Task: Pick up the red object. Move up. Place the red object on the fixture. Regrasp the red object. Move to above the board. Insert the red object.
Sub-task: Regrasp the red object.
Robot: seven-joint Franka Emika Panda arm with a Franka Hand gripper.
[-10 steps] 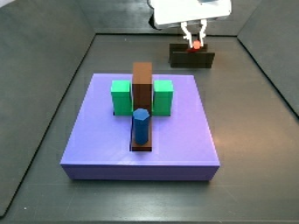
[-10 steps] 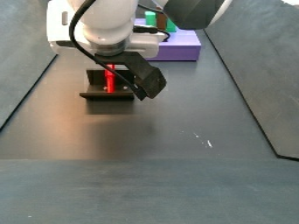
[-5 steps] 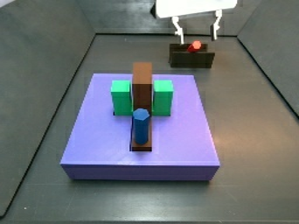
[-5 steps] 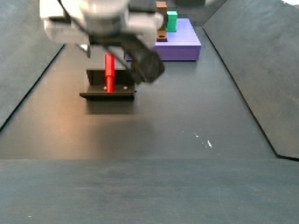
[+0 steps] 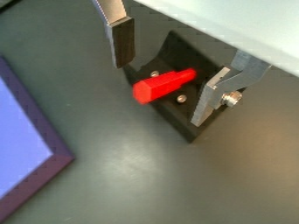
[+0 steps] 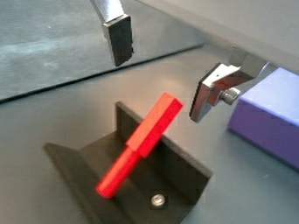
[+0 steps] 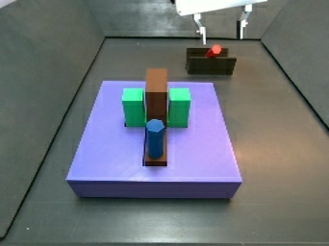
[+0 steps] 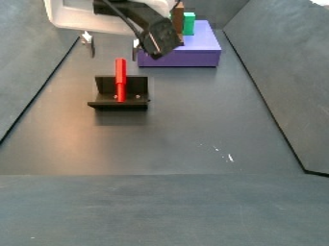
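1. The dark floor (image 7: 52,144) of the work cell is the widest surface, with grey walls rising around it in both side views.
2. The board (image 7: 180,163) lies flat on the floor as a large lilac-purple square slab; in a side view (image 8: 193,53) only part of it shows, behind the arm, and in both wrist views a corner of it shows at the frame edge (image 5: 17,131) (image 6: 274,114).
3. A brown central strip (image 7: 156,91) runs along the middle of the board and rises as a tall bar at its far part.
4. Two green blocks (image 7: 134,106) stand on the board, one touching each side of the brown strip.
5. A blue cylinder (image 7: 154,139) stands upright on the strip, nearer the camera than the green blocks.
6. The fixture (image 7: 213,63) sits on the floor well apart from the board; it is a small dark holder with raised walls, seen also at (image 8: 119,100), (image 5: 193,105) and (image 6: 176,175).
7. The gripper (image 5: 170,66) hangs above the fixture with its two silver fingers (image 6: 117,35) spread wide, gripping nothing; in the side views it sits at the top of the frame (image 7: 221,12) (image 8: 110,38).
8. The red object (image 6: 140,144) rests in the fixture, leaning against its wall, clear of both fingers; it shows too at (image 5: 162,86), (image 8: 121,79) and (image 7: 216,50).
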